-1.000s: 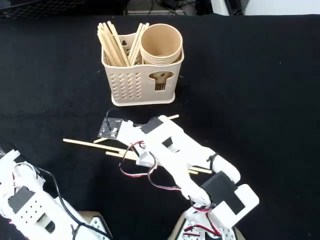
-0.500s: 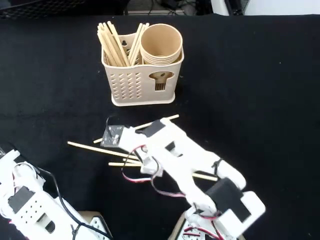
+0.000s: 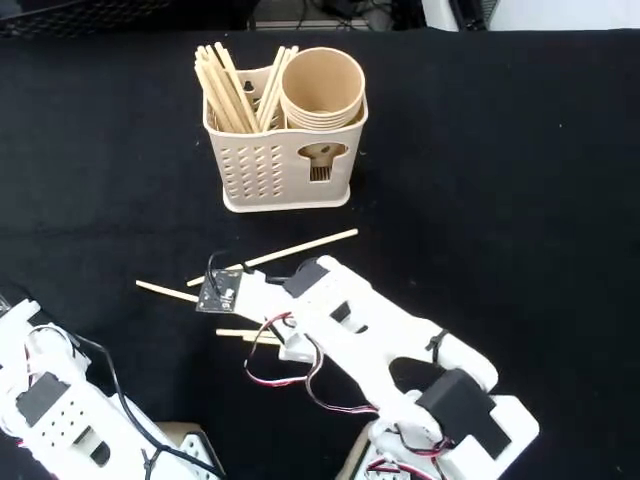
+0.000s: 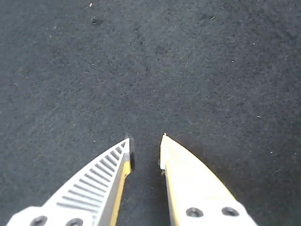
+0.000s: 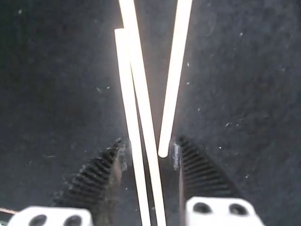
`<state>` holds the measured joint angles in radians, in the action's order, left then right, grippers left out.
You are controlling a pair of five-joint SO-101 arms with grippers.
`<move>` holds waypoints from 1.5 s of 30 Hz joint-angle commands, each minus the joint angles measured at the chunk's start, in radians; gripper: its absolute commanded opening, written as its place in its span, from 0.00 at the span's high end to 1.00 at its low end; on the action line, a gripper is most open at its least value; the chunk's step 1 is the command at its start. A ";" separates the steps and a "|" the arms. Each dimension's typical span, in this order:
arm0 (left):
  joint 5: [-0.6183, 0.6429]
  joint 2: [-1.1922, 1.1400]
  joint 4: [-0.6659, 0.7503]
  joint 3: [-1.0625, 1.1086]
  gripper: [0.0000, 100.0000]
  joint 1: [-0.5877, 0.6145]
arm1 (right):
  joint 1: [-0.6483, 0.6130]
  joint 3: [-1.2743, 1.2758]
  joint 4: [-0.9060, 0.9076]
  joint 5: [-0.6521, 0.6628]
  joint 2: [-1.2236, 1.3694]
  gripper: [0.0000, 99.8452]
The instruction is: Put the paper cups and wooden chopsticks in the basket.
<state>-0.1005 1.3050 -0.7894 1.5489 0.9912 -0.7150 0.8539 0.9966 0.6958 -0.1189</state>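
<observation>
Near the front left corner sits the left arm [image 3: 50, 400]. Its left claw [image 4: 146, 141] has its two tips a little apart over the black cloth [image 3: 520, 200] and holds nothing. To the right, the right arm [image 3: 370, 320] leans out toward the far left. The right claw [image 5: 148, 147] has its tips apart around the loose chopsticks [image 3: 290, 252] that lie flat on the cloth. Two sticks run between the tips, and the end of a third lies just by one tip. Farther back, well apart from them, the basket [image 3: 285, 170] stands upright. A stack of paper cups [image 3: 322, 85] sits in its right part, and a bunch of chopsticks [image 3: 232, 85] leans in its left part.
</observation>
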 commanded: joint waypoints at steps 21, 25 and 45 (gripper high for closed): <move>0.008 0.012 0.017 -0.051 0.88 -0.001 | -0.063 -0.117 0.029 -0.044 -0.074 0.99; 0.008 0.012 0.017 -0.051 0.88 -0.001 | -0.063 -0.085 0.041 -0.044 -0.186 0.99; 0.008 0.012 0.018 -0.051 0.88 -0.001 | 0.031 -0.054 0.032 -0.091 -0.650 0.99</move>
<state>-0.1005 1.3050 -0.7894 1.5489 0.9912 -0.6966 0.8109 1.0349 0.6467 -0.6989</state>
